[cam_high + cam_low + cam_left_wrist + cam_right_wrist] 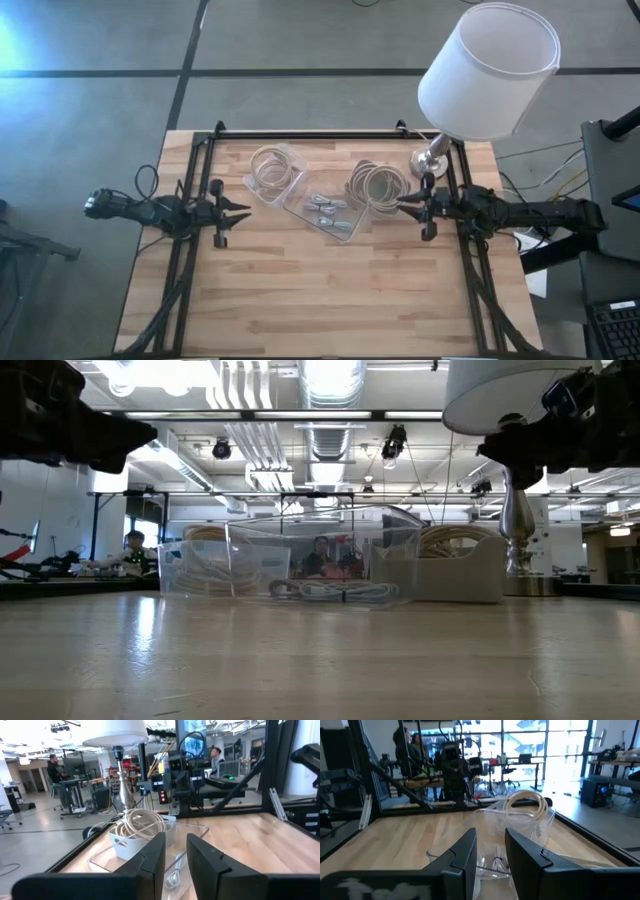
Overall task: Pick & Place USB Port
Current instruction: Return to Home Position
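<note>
A clear plastic tray [325,213] sits mid-table holding several short pale USB cables [330,591]. A clear tub of coiled cable [271,172] stands at its far left, a white tub of coiled cable [377,184] at its right. My left gripper [243,212] hovers open at the left of the tray, fingers pointing right. My right gripper [405,203] hovers open beside the white tub, pointing left. In the left wrist view the white tub [141,831] shows beyond the open fingers [175,854]; in the right wrist view the clear tub [527,812] lies past the gripper [490,851].
A table lamp with a white shade [487,68] and chrome base [431,158] stands at the far right corner, close behind my right arm. Black frame rails [330,132] run along the table's far and side edges. Bare wood [320,300] fills the near half.
</note>
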Action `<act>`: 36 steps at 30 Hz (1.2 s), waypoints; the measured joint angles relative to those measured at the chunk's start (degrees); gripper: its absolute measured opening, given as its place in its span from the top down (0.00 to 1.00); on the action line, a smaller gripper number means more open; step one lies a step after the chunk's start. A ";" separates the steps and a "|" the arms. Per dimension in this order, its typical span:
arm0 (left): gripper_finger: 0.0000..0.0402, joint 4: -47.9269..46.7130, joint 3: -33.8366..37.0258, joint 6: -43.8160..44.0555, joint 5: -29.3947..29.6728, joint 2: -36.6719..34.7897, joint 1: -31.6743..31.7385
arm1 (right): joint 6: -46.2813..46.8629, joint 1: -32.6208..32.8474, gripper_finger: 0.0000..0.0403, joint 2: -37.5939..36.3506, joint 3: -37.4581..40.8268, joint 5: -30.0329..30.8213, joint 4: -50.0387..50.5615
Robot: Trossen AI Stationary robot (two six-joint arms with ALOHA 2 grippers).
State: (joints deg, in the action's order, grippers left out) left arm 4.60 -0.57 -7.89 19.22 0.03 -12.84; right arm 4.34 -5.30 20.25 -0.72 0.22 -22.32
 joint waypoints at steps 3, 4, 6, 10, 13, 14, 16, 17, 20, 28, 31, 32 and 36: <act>0.80 0.75 0.04 -0.03 -0.20 -0.02 0.00 | 0.40 0.04 0.76 -0.83 0.23 -0.18 -0.31; 0.80 1.00 0.04 -0.05 -0.28 -0.02 0.00 | 0.31 0.04 0.76 -1.10 0.23 -0.27 -0.49; 0.80 0.97 0.04 -0.59 -0.32 -0.02 0.00 | 0.09 0.02 0.76 -1.18 0.23 -0.25 -0.51; 0.80 -0.67 0.06 -0.25 -0.34 -0.02 0.00 | -1.58 0.02 0.78 -0.99 0.23 -0.23 1.03; 0.80 -1.10 0.08 0.24 -0.23 0.00 0.00 | -3.14 0.02 0.79 -1.00 0.23 -0.13 2.46; 0.80 -1.14 0.08 0.11 -0.25 0.00 0.00 | -3.29 0.02 0.79 -0.98 0.23 -0.12 2.43; 0.80 -1.18 0.08 0.01 -0.23 0.00 0.00 | -3.23 0.02 0.80 -0.94 0.23 -0.12 2.38; 0.80 -1.22 0.08 0.03 -0.22 -0.01 0.00 | -3.04 0.02 0.80 -0.97 0.23 -0.12 2.40; 0.80 -1.37 0.06 0.23 -0.21 -0.02 0.00 | -3.87 0.02 0.81 -0.92 0.23 -0.12 2.50; 0.80 -1.16 0.08 -0.61 -0.06 0.07 0.00 | -8.88 0.00 0.80 -0.92 0.21 -0.10 4.73; 0.80 -1.17 0.10 -0.56 -0.08 0.20 0.00 | -8.88 0.00 0.79 -0.92 0.21 -0.12 4.97; 0.80 -1.16 0.10 -0.56 -0.06 0.20 0.00 | -8.88 0.00 0.79 -0.92 0.21 -0.10 4.99; 0.80 -1.16 0.10 -0.50 -0.06 0.20 0.00 | -8.89 0.00 0.77 -0.92 0.21 -0.10 4.99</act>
State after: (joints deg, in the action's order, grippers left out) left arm 3.44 -0.47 -8.39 19.16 0.23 -12.84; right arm -4.55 -5.30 19.33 -0.51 0.11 -17.33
